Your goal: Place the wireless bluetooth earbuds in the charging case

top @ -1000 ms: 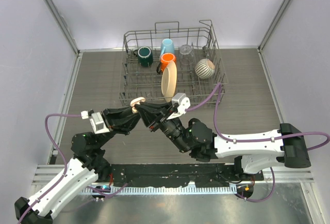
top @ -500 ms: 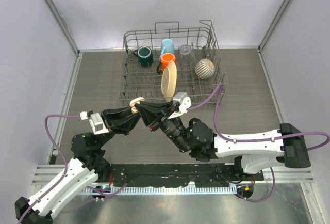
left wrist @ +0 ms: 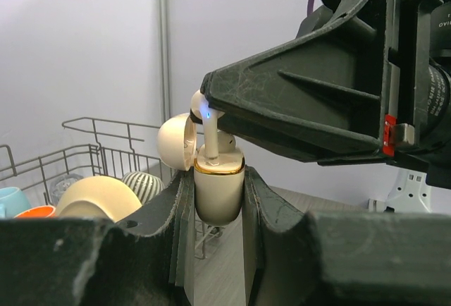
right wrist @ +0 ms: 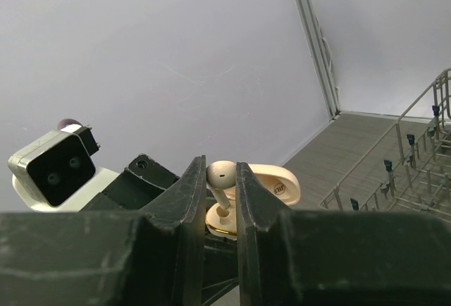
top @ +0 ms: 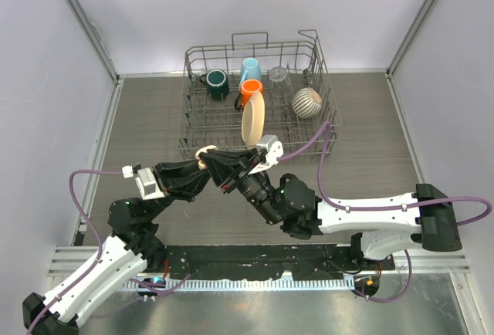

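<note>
A cream charging case [left wrist: 219, 194] with a gold rim is held upright above the table, its lid [left wrist: 174, 142] swung open to the left. My left gripper [left wrist: 218, 179] is shut on the case body. My right gripper [right wrist: 221, 168] is shut on the head of one white earbud [right wrist: 221, 173]. The earbud's stem [left wrist: 211, 140] points down into the case's open top, with a blue light glowing at its head. From above, both grippers meet at the case [top: 206, 153] just in front of the rack. Another earbud's head can be made out in the case, behind the stem.
A wire dish rack [top: 193, 130] stands at the back of the table, close behind the grippers. It holds a dark green mug [top: 217, 82], a blue cup [top: 249, 69], an orange mug [top: 250, 88], a cream plate [top: 253, 119], a glass [top: 278, 76] and a striped bowl [top: 307, 102].
My right gripper has edged slightly left and toward the rack with the earbud, closing on the case. The left arm has stayed put.
</note>
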`<state>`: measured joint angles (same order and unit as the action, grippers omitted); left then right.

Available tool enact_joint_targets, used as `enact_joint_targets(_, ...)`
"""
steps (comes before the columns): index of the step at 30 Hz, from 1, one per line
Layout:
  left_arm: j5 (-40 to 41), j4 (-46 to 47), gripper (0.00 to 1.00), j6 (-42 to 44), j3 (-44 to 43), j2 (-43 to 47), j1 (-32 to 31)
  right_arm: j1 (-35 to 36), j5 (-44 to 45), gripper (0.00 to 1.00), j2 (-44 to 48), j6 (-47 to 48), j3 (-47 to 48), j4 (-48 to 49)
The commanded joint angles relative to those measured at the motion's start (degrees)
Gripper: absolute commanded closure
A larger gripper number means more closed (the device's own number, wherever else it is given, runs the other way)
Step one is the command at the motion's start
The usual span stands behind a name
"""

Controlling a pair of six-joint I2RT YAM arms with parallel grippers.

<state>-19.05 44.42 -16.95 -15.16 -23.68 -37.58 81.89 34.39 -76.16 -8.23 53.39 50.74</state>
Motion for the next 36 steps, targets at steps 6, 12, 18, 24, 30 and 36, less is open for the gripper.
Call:
enact_joint_targets(6,0.85,5.15,1.0,-0.45,-0.31,-0.4,0.14,-0.06,-1.35,0.99,-1.18,-2.41,2.34,0.32)
enact_joint_targets(12,2.08,5.76,1.0,-0.37,-0.66,0.48,0.14,-0.06,-0.12,0.99,-0.83,-1.7,1.37,-0.99)
enact_joint_targets(18,3.75,7.08,1.0,0.69,-1.19,0.92,0.14,-0.06,1.03,0.99,-0.22,-0.65,1.11,-5.47)
enact_joint_targets(24,3.93,8.22,1.0,1.04,-1.54,0.3,0.14,-0.06,2.52,0.98,0.31,-0.73,1.81,-8.55)
enact_joint_targets(30,4.46,8.66,1.0,1.48,-1.63,0.13,0.14,0.03,2.78,0.96,0.84,-1.26,2.51,-10.74)
enact_joint_targets(36,4.28,8.66,1.0,1.57,-1.72,-0.14,0.14,0.03,2.7,0.92,1.45,-1.79,2.86,-11.63)
